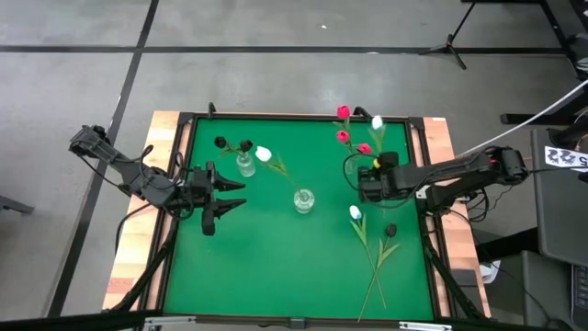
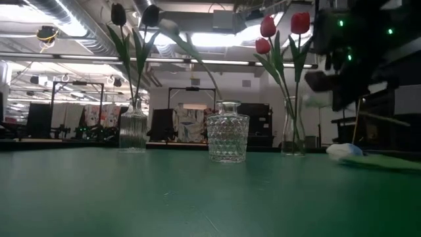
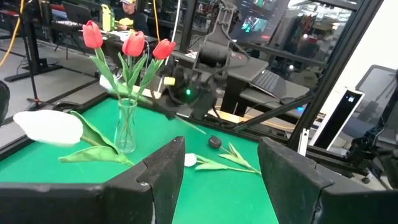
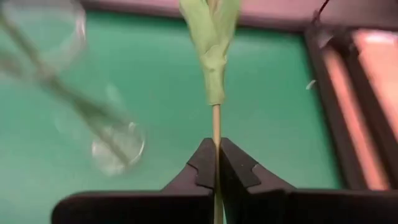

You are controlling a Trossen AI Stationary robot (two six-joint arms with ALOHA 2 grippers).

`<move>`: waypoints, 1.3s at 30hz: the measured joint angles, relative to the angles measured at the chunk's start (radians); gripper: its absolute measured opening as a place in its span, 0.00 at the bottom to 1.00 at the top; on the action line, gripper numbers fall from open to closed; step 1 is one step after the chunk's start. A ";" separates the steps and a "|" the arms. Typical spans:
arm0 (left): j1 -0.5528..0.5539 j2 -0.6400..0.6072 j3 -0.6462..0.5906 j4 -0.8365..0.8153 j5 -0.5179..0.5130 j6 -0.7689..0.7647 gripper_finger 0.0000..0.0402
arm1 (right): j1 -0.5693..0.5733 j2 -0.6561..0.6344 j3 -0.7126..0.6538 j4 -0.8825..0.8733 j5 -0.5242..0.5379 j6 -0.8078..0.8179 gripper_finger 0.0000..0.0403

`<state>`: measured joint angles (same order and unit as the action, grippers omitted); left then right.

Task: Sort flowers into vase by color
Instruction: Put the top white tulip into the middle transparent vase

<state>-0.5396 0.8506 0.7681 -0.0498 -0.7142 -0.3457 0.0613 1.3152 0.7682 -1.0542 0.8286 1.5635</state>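
Pinching a white tulip's stem point(image 4: 216, 134) in my right gripper point(image 4: 217, 163), I next must carry it to the middle vase point(image 1: 303, 199).

Nine flowers point(image 1: 344, 136), three vases point(image 1: 304, 199)

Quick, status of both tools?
Left tool: open, empty.
Right tool: closed on white artificial tulip's thin stem.

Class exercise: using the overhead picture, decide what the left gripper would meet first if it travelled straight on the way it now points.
Probably the right arm: the left gripper, fingers open, points across the green mat towards it. Height is unclear, so it might pass above.
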 joint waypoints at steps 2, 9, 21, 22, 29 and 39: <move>0.000 0.000 0.000 0.000 0.000 -0.007 0.50 | -0.014 -0.036 0.033 -0.043 0.041 0.000 0.01; 0.000 0.000 0.000 0.001 0.000 -0.015 0.50 | -0.050 -0.173 0.142 -0.262 0.195 0.000 0.00; 0.000 0.000 0.000 0.000 0.000 -0.014 0.50 | 0.092 -0.264 0.321 -0.278 0.492 -0.157 0.00; 0.000 0.000 0.000 0.000 0.000 -0.013 0.50 | 0.116 -0.262 0.339 -0.276 0.515 -0.173 0.00; 0.000 0.000 0.000 -0.029 0.000 -0.013 0.50 | 0.327 -0.241 0.431 -0.090 0.705 -0.429 0.00; 0.000 0.001 0.000 -0.034 0.000 -0.014 0.50 | 0.556 -0.102 0.443 0.284 0.711 -0.704 0.00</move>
<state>-0.5396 0.8513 0.7685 -0.0837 -0.7139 -0.3599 0.6172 1.2129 1.2110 -0.7703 1.5394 0.8597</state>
